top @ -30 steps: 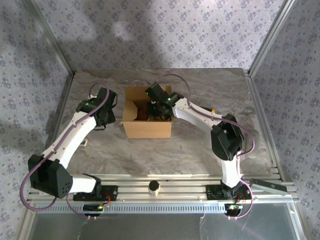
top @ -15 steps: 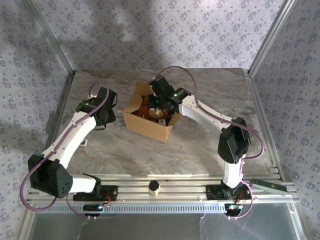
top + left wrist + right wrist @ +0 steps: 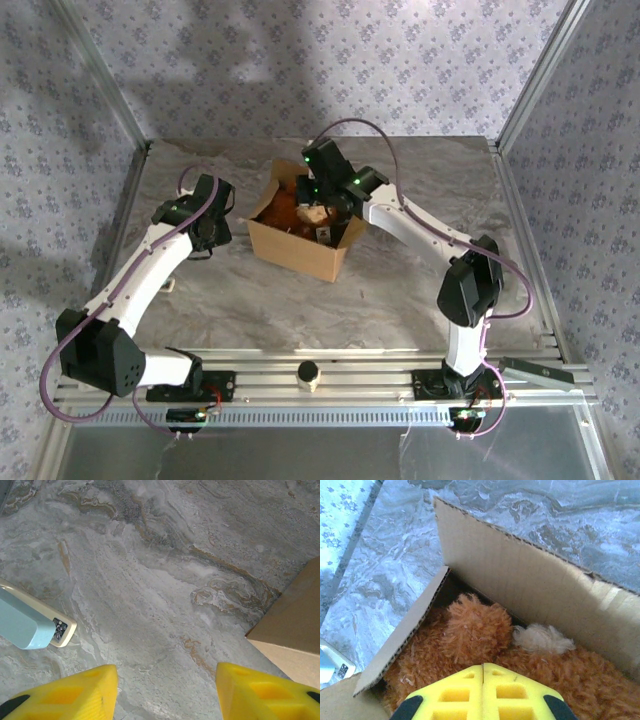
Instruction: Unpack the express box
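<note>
While the left fingers [image 3: 70,690] hung about half open over bare counter [image 3: 165,580], holding nothing, a pale blue and cream object [image 3: 30,622] lay near them. To their right, and apart from them, the box [image 3: 300,245] sat mid-counter, skewed, with its flaps open. A brown toy [image 3: 470,640] with a cream tuft filled it. Over that fur the right fingers [image 3: 455,692] were pressed fully together; whether they pinched any fur could not be told.
</note>
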{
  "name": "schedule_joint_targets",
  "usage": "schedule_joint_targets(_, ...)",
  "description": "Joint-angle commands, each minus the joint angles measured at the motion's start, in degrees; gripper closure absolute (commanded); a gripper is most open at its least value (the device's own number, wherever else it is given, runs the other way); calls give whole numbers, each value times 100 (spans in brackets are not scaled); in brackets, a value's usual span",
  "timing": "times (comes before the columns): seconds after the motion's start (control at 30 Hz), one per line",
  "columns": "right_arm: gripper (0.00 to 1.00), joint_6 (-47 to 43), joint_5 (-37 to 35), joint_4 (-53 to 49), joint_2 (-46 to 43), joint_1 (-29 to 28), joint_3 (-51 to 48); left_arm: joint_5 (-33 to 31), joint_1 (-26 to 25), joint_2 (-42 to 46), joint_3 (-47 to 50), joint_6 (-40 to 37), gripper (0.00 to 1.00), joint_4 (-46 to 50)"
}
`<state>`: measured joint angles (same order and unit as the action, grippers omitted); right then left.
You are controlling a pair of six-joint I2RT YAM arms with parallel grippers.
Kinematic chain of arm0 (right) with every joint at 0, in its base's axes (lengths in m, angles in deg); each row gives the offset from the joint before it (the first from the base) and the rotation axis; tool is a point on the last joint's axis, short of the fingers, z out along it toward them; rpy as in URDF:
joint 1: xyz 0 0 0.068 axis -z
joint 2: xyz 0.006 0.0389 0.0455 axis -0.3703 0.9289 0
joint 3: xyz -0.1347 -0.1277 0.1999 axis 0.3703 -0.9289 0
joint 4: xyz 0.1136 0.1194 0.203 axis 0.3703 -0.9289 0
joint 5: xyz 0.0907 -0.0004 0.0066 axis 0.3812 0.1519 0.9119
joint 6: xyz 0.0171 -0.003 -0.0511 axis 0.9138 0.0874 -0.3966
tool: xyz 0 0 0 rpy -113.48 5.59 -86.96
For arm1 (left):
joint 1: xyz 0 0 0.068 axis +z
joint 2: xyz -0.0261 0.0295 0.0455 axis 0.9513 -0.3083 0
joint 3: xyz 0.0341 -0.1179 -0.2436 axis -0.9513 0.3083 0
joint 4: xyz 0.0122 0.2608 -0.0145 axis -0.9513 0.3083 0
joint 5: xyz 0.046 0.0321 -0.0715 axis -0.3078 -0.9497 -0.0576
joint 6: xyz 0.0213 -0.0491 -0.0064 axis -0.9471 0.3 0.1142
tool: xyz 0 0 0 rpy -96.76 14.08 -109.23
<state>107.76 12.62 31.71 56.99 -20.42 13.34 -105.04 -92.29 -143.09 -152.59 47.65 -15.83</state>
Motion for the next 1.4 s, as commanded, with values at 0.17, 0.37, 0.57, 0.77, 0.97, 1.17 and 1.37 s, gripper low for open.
schedule_joint_targets(0.17,100,-246,-39,64,-645,107,310,-5,-14,45,-90,55,46,13)
schedule_joint_targets(0.37,100,-364,-112,40,-1023,236,308,-25,-14,-25,-161,36,46,34)
schedule_joint_targets(0.57,100,-457,-205,-90,-1416,390,309,-21,-14,-98,-221,11,46,43)
schedule_joint_targets(0.77,100,-523,-420,-290,-2120,571,26,-52,-14,-164,-330,-56,46,68)
schedule_joint_targets(0.97,100,-428,-794,-460,-3098,851,-687,-74,-14,-209,-406,-59,46,61)
schedule_joint_targets(1.17,100,-314,-952,-735,-4029,1368,-1265,-30,-14,-213,-423,-36,46,34)
schedule_joint_targets(1.37,100,-492,-1515,-1280,-4633,1627,-1669,-30,-14,-165,-408,-24,46,52)
